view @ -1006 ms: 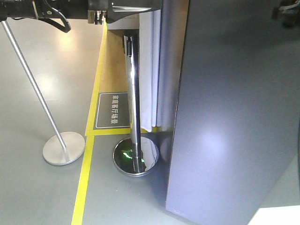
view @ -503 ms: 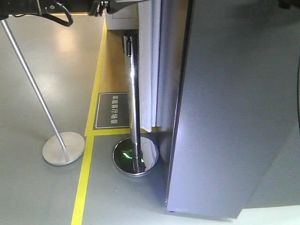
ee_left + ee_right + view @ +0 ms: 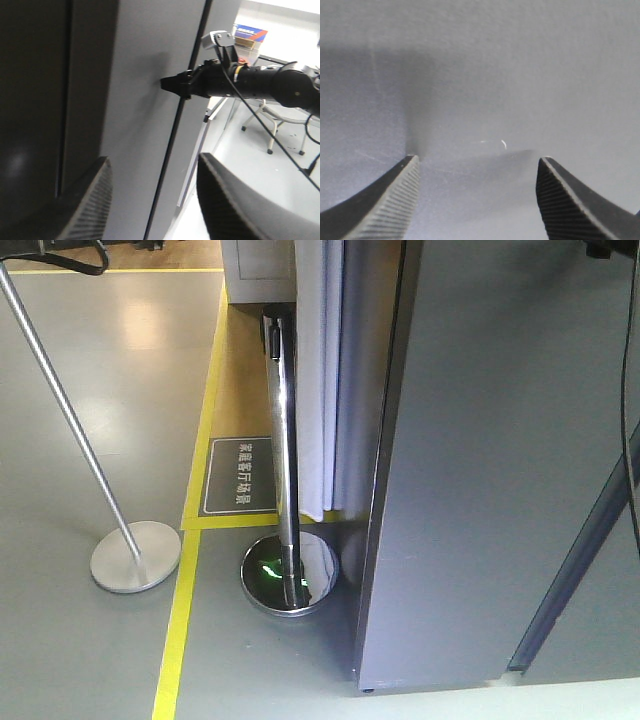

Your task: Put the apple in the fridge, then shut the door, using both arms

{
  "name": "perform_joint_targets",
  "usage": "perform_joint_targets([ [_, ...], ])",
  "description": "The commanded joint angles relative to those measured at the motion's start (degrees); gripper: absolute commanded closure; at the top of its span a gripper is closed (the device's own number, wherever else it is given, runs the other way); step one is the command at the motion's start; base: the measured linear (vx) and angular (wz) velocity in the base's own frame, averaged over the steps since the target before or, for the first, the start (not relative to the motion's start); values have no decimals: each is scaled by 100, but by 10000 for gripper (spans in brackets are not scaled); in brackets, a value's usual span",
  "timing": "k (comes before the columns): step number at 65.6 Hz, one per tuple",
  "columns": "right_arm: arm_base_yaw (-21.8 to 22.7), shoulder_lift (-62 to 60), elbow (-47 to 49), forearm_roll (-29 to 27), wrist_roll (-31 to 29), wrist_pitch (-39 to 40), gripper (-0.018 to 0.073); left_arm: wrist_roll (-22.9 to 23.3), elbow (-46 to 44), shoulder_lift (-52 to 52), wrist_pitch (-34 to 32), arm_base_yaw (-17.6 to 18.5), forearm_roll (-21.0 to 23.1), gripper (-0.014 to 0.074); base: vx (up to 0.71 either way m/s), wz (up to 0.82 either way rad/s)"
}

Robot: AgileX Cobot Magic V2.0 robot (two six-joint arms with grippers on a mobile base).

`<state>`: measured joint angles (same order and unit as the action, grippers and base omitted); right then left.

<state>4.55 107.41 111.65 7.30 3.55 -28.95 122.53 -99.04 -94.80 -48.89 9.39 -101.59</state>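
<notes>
The door stands nearly shut against the fridge; in the front view its grey outer face fills the right side, with only a thin dark seam slanting near its right side. The apple is not in view in any picture, so whether it sits inside cannot be told from here; judging by the door being pushed, it probably does.

The right claw is spread wide and holds nothing. Its two ribbed fingertips are right up against the door's grey face, seemingly pressing on it. The left wrist view shows the right claw from the side, its tip meeting the grey panel just beside the dark vertical seam. The left claw is also parted wide and empty, hanging near the fridge's face but apart from it.

What could go wrong: the push lands on smooth, flat skin with open fingertips, so the claw may slide sideways instead of driving the door home, leaving it ajar. Pressing near the seam could also let a fingertip slip into the gap and get pinched as the door seals. A black cable hangs close by the door's right side and might snag. The chrome post stands just beside the fridge on the floor, near enough to be knocked if the base shifts.
</notes>
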Motion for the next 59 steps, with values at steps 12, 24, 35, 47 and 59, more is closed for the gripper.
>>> perform_joint_targets([
  [12, -5, -817, 156, -566, -635, -164, 141, 72, -178, 231, 105, -307, -209, 339, 0, 0],
  [24, -5, -1355, 131, -2344, -2242, -1052, 259, 72, -178, 270, -213, -577, -209, 504, 0, 0],
  [35, -5, -1728, 131, -3799, -3591, -2254, 438, 72, -178, 362, -734, -707, -209, 605, 0, 0],
  [47, -5, -1943, 131, -4968, -4489, -3624, 571, 72, -178, 510, -1528, -707, -205, 605, 0, 0],
  [59, -5, -2166, 131, -5477, -4711, -4075, 564, 72, -174, 766, -2489, -707, -207, 605, 0, 0],
])
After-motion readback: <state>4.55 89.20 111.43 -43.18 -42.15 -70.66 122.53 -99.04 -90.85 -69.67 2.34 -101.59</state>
